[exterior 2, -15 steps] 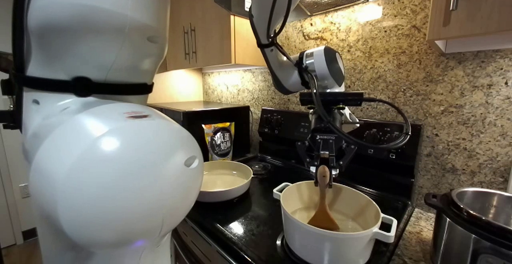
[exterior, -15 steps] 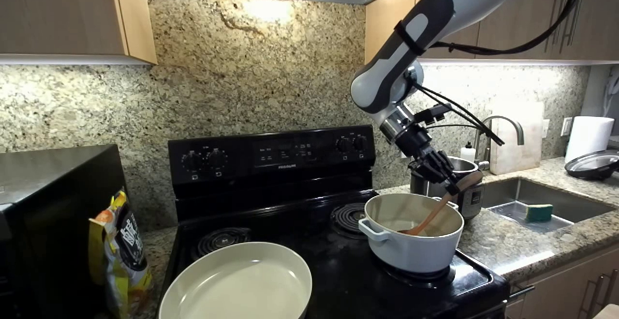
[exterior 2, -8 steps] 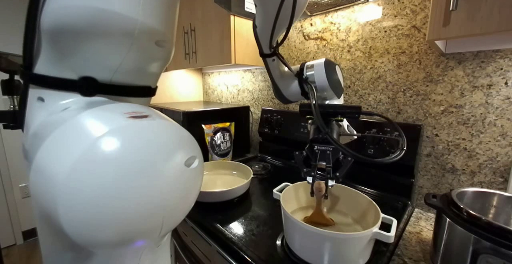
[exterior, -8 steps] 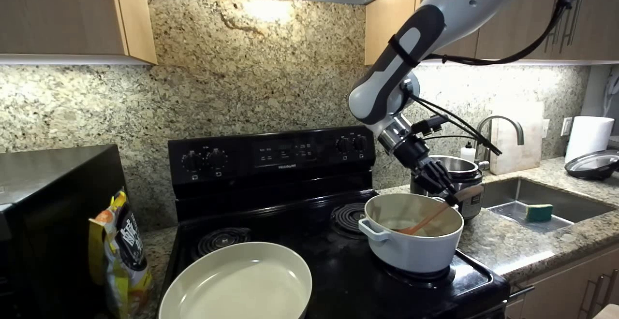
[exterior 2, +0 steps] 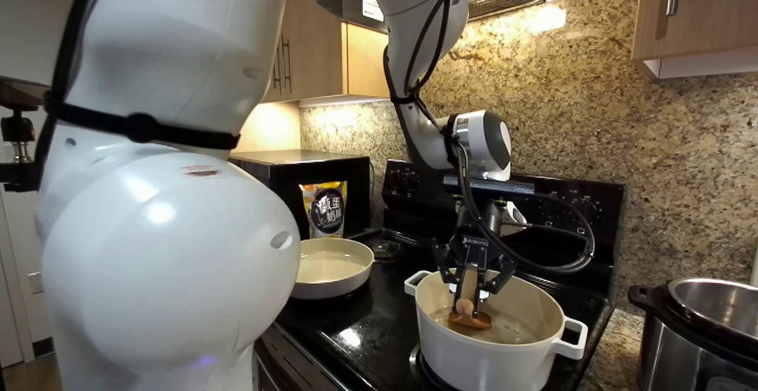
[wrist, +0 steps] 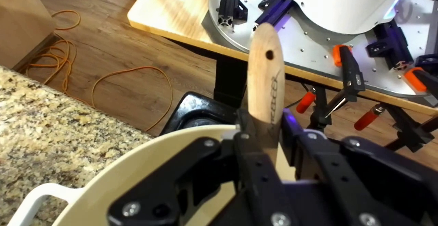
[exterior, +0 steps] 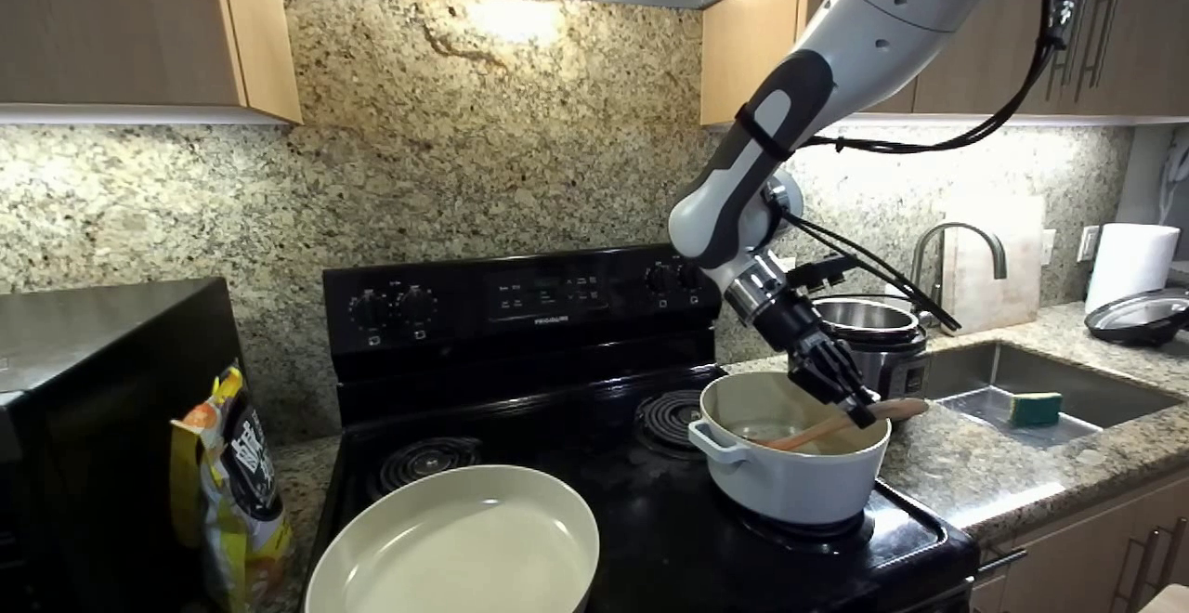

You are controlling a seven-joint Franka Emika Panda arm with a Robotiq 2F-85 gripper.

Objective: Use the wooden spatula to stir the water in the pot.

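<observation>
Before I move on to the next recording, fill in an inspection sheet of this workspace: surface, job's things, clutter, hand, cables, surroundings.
Surface: glossy black stove, speckled counter beside it.
Job's things: wooden spatula tilted, lower end inside the white pot on the stove; the pot seems to hold water.
Clutter: cream pan on the stove, steel cooker on the counter, printed bag.
Hand: closed on the spatula's handle.
Cables: black cable looped near the hand; orange cord loose on the floor.
Surroundings: sink with a sponge in it, paper towel roll beyond.
</observation>
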